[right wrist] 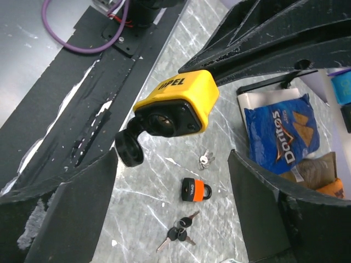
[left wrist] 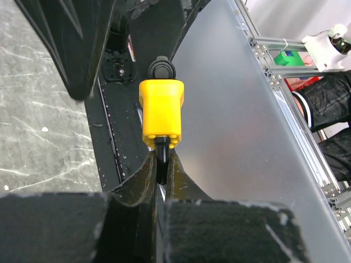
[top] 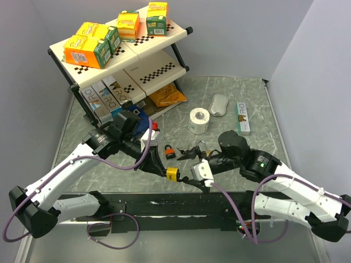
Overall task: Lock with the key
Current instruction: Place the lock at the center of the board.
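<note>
A yellow padlock (top: pixel 172 173) (left wrist: pixel 161 112) (right wrist: pixel 178 101) hangs above the table's front edge, held by its black shackle in my shut left gripper (top: pixel 163 170) (left wrist: pixel 160 164). Its keyhole end faces my right gripper, and a black dust cap (right wrist: pixel 130 148) hangs open beside the bare keyhole. My right gripper (top: pixel 194 174) (right wrist: pixel 173 159) stands open just right of the padlock with nothing between its fingers. A bunch of black-headed keys (top: pixel 189 152) (right wrist: pixel 178 233) lies on the table, with a small silver key bunch (right wrist: pixel 205 159) close by.
An orange padlock (top: pixel 170 150) (right wrist: pixel 195 190) lies by the keys. A white roll (top: pixel 199 120), a grey oval object (top: pixel 219 104) and a slim box (top: pixel 242 118) lie behind. A shelf rack (top: pixel 164 68) with boxes stands at the back left, and a blue Doritos bag (right wrist: pixel 282 134) lies near it.
</note>
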### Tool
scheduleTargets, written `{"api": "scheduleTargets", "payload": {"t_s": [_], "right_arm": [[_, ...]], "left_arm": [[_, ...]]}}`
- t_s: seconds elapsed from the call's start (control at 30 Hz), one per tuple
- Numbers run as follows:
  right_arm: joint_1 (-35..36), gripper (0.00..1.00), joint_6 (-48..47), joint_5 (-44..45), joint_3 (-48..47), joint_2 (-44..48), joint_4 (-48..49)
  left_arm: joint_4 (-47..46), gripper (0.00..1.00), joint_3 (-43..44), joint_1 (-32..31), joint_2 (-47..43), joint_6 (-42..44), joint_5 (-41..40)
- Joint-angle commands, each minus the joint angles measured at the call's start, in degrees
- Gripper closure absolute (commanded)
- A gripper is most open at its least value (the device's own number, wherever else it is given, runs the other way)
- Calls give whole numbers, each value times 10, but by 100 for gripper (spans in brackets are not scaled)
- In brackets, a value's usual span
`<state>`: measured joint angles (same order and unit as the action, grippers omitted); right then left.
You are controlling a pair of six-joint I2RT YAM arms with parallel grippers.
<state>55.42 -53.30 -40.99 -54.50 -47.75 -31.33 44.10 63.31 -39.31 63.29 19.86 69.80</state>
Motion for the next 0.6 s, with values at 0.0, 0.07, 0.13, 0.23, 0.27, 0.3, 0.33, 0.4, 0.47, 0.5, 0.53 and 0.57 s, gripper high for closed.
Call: {"api": "scheduleTargets", "payload": {"t_s": [0.0,0.07,0.13,0.23,0.27,0.3,0.33,0.4,0.47,0.5,0.53,0.57], "right_arm": [[12,17,-15,-1,-37,-10,-7],[14,20,-15,-4,-41,-10,-10],[16,24,-15,-8,-46,-10,-18],[18,25,-16,-12,-49,-11,-29],[19,25,-17,-14,-51,-11,-35],[19,25,-16,-14,-53,-11,-39],[21,25,-16,-15,-54,-11,-50],[21,23,-20,-17,-59,-12,-61],[22,21,-19,-17,-59,-13,-72],[22,21,-19,-17,-58,-13,-72],[22,21,-18,-17,-58,-14,-73],[22,21,-13,-15,-56,-15,-66]], "left_arm": [[-18,99,5,-10,-1,13,38],[-23,99,2,-11,-1,12,36],[-23,99,-1,-13,-1,13,34],[-10,99,-6,-16,0,30,27],[-7,99,-8,-16,1,36,25],[-2,99,-10,-16,2,40,24],[0,99,-9,-16,2,44,24],[7,99,-8,-16,4,50,22],[1,99,-8,-16,4,47,20],[-1,99,-8,-16,3,45,21],[-5,99,-9,-16,4,42,20],[-14,99,-10,-16,4,34,22]]}}
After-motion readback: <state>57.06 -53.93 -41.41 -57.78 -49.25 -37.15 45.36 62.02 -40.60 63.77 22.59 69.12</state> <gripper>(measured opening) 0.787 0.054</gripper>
